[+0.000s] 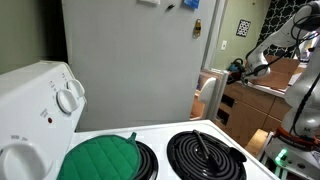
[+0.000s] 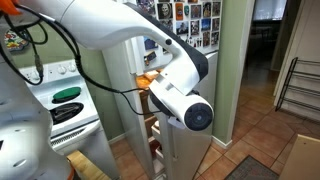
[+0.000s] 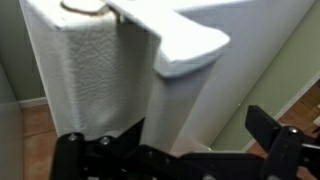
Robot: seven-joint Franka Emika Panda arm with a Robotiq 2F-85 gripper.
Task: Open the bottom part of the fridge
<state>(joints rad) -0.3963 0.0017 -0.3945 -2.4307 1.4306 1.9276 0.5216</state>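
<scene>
The fridge (image 1: 130, 55) is a tall pale grey box behind the stove; in an exterior view its front (image 2: 195, 20) carries several magnets. The bottom part of the fridge (image 1: 210, 95) stands swung out, a narrow white panel seen edge-on, and its inner shelves (image 2: 155, 125) show past the arm. In the wrist view the white door (image 3: 190, 100) with its handle (image 3: 185, 45) fills the frame. My gripper (image 3: 170, 140) is open, its dark fingers either side of the door's edge. In an exterior view the gripper (image 1: 238, 68) sits just beside the door's top.
A white stove (image 1: 40, 100) with coil burners and a green pot holder (image 1: 100, 158) fills the foreground. Brown wooden drawers (image 1: 250, 105) stand beyond the door. My arm (image 2: 150, 50) blocks much of the fridge front. A green wall (image 3: 285, 60) lies beside the door.
</scene>
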